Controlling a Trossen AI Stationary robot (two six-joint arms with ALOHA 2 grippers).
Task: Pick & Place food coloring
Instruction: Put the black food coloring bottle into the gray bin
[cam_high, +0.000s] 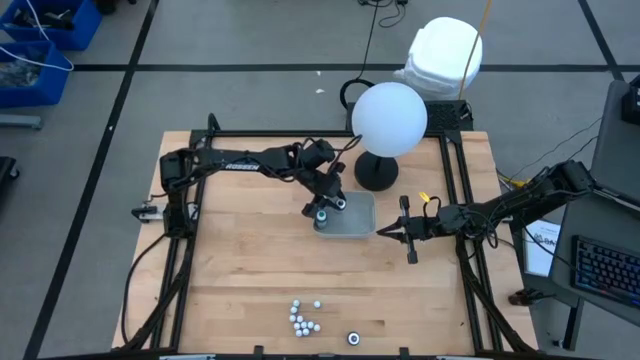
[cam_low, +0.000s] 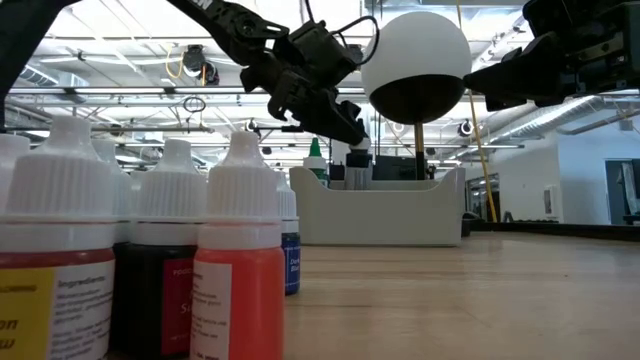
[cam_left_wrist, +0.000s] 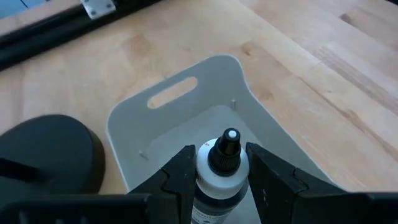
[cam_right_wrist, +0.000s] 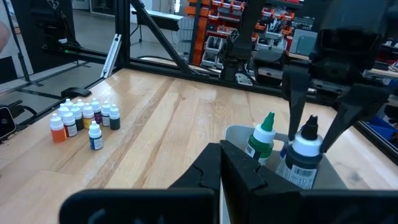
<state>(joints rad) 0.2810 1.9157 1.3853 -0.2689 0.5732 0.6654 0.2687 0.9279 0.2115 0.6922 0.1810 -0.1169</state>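
Left wrist view: left gripper (cam_left_wrist: 219, 177) clamps a black-capped bottle (cam_left_wrist: 219, 180) between its fingers, over the tray (cam_left_wrist: 186, 93).

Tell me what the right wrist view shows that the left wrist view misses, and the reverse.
Only the right wrist view shows the green-capped bottle in the tray and the cluster of bottles waiting across the table. Only the left wrist view shows the tray's handle slot and the lamp base. Both show the left gripper shut on a black-capped bottle over the tray.
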